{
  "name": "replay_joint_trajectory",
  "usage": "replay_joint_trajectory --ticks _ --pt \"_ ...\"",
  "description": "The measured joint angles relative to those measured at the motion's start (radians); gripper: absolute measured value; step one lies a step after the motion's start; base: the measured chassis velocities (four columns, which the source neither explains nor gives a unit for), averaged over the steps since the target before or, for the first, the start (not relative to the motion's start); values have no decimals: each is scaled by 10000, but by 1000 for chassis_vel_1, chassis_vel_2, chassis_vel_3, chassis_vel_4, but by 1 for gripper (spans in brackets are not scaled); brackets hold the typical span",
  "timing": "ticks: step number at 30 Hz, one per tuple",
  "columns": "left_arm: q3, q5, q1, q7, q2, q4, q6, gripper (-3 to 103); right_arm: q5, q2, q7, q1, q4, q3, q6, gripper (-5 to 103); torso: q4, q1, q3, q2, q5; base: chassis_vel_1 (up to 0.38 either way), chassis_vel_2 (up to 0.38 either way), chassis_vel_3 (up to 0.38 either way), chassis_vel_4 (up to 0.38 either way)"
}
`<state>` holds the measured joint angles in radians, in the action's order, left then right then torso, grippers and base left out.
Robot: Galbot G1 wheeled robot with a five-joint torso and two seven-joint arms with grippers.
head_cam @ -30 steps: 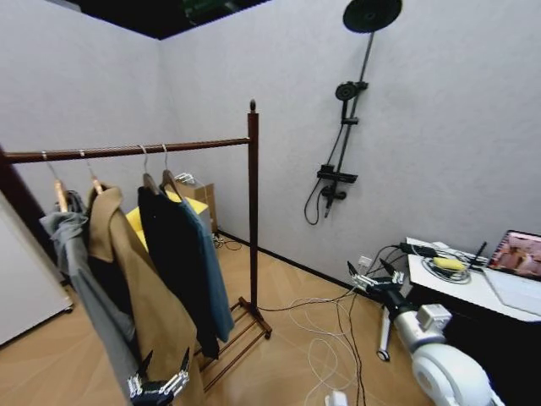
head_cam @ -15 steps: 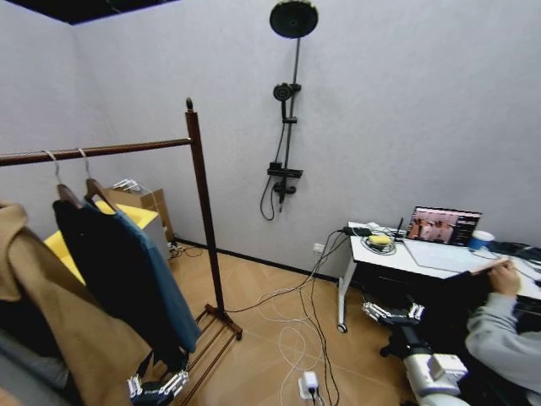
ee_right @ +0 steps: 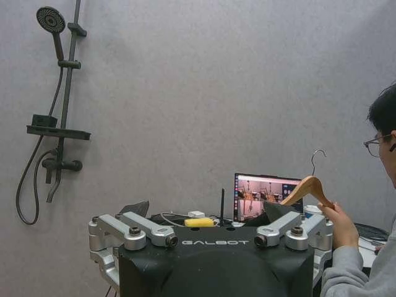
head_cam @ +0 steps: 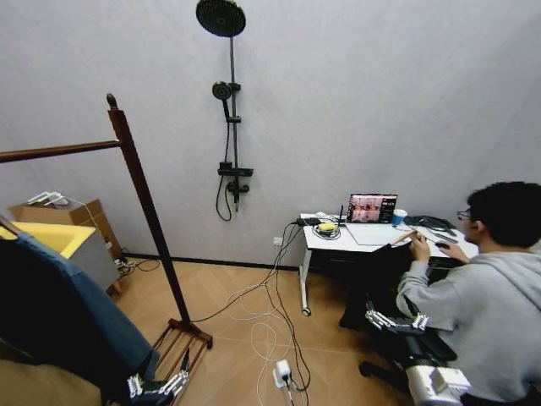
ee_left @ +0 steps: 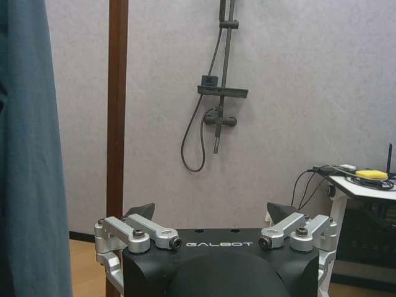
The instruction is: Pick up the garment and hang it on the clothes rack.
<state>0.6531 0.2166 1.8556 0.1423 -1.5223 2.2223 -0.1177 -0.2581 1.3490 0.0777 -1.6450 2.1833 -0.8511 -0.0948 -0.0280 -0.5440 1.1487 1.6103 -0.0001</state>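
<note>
A grey-walled room with a wooden floor is shown, with a black shower pole fixed to the wall and a white desk carrying a laptop to the right. Over the last second the whole head view has swung to the right: the clothes rack, formerly central, is now at the left edge, and the desk and a seated person have come into view. This is judged to be a turn of the robot, not a movement of the objects.

The garment is seen low at the left, hanging from the rack's rail, with its upper part and hanger cut off by the frame edge. The rest of the rail is out of frame, and the other hanging clothes are only partly in frame.

The left gripper is held low beside the garment's hem, fingers spread and empty. The right gripper is held low before the seated person, likewise spread and empty. A wooden hanger is held in the person's hand. Whether the turn serves to fetch another item cannot be established.
</note>
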Motion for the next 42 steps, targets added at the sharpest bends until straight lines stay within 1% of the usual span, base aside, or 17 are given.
replay_joint_trajectory --ticks 7,23,24,25,26,29,35,42 --pt "0 0 0 -1 0 0 0 100 198 122 6 -168 -117 185 -324 100 -2 1 -1 1 1 146 -139 -150 142" --pt "1 0 3 -2 0 0 0 100 294 65 -46 -173 -352 244 -650 100 0 15 -5 9 2 244 -241 -246 242" --pt "2 0 3 -3 -1 0 1 100 322 67 -62 -156 -356 282 -657 100 4 15 -6 9 0 45 -100 -174 77" --pt "-3 0 1 0 0 0 0 100 459 104 -63 -137 -364 466 -660 100 -7 10 -3 5 5 -101 -125 -4 -52" --pt "-3 0 1 0 0 0 0 100 459 104 -63 -137 -364 466 -660 100 -7 10 -3 5 5 -101 -125 -4 -52" --pt "-3 0 0 -1 0 0 0 100 525 125 -64 -105 -364 570 -660 100 3 -7 2 -3 1 -110 -23 16 -88" --pt "-2 0 -1 0 0 0 0 100 540 134 -63 -152 -345 607 -656 100 -6 -6 1 -3 0 -95 -17 -10 -102" --pt "0 0 0 0 0 0 0 100 546 184 -54 -287 -326 655 -748 100 0 5 -2 1 1 18 -9 -13 15"
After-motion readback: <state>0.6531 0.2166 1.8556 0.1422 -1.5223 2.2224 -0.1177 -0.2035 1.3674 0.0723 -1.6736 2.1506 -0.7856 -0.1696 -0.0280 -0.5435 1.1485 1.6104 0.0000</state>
